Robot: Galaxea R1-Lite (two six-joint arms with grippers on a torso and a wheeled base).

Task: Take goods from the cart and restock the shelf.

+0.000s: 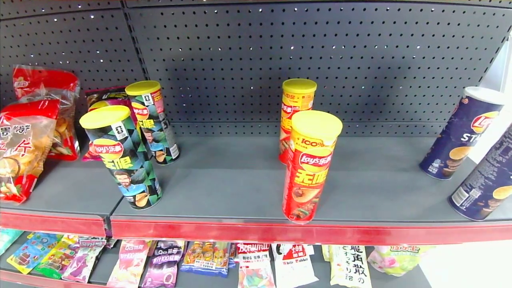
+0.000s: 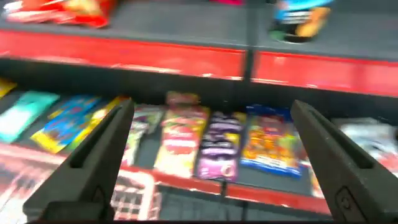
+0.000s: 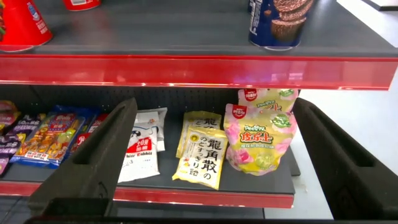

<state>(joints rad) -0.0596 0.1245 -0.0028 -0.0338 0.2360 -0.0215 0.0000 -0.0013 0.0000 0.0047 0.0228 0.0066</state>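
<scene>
The grey shelf [image 1: 240, 188] with a red front edge carries chip cans. Two green-black cans with yellow lids [image 1: 122, 157] [image 1: 153, 121] stand at its left. Two red-yellow cans [image 1: 310, 166] [image 1: 295, 116] stand in the middle. Two dark blue cans [image 1: 460, 134] [image 1: 486, 180] are at the right. My left gripper [image 2: 211, 155] is open and holds nothing, in front of the lower shelf's candy bags [image 2: 217, 146]. My right gripper [image 3: 214, 155] is open too and holds nothing, facing the lower shelf's right end below a blue can [image 3: 277, 22].
Red snack bags [image 1: 28, 132] sit at the upper shelf's far left. The lower shelf [image 3: 205, 186] holds several flat candy packets and a green-pink pouch [image 3: 258, 134]. Wide free gaps lie between the can groups. A red-white cart rim [image 2: 134, 193] shows below the left gripper.
</scene>
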